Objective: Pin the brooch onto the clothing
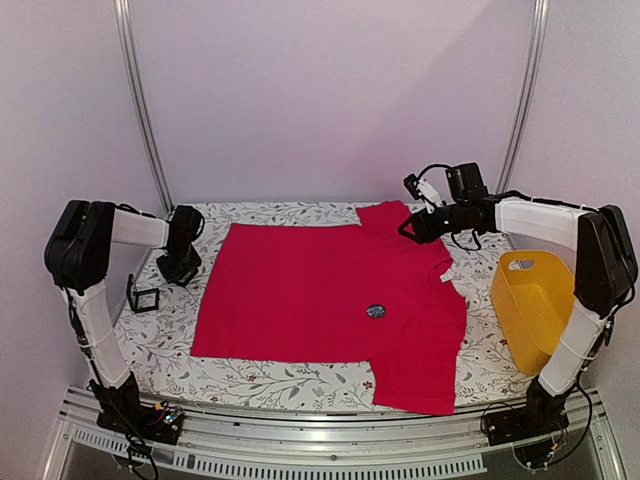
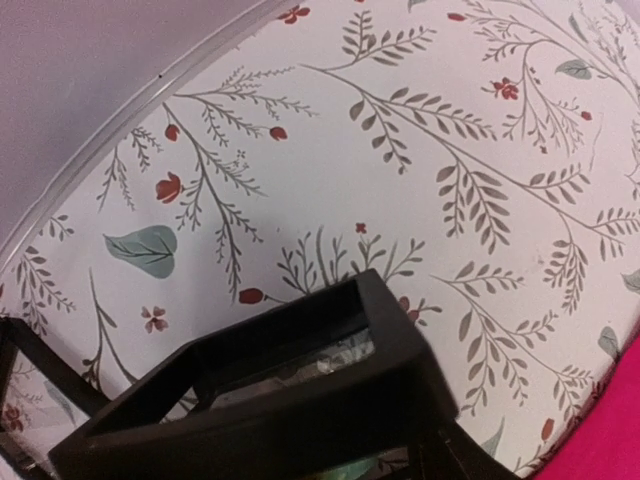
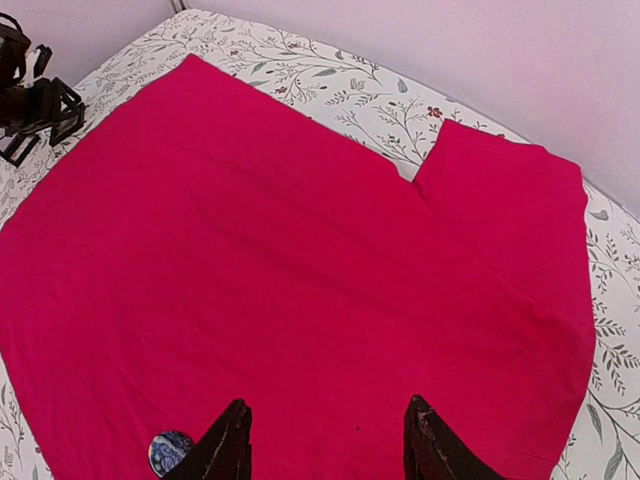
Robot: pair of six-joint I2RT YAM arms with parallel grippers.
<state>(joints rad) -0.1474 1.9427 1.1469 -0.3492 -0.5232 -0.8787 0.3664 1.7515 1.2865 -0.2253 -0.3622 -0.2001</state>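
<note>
The clothing point(image 1: 310, 300), a bright red T-shirt, lies flat on the floral tablecloth with its neck to the right. A small round blue-and-white brooch point(image 1: 376, 311) rests on the shirt near the neck, and it also shows at the bottom of the right wrist view as the brooch point(image 3: 170, 451). My right gripper point(image 1: 413, 229) hovers over the far right part of the shirt; its pointed fingers point(image 3: 232, 440) stand apart, open, with only red cloth point(image 3: 300, 250) between them. My left gripper point(image 1: 152, 292) is off the shirt's left edge above bare tablecloth, a black frame-shaped case between its fingers point(image 2: 300, 400).
A yellow basket point(image 1: 532, 300) stands at the right edge of the table, beside the right arm. The tablecloth point(image 2: 400, 180) runs to the curved table edge on the left. Two metal posts point(image 1: 140, 100) rise at the back.
</note>
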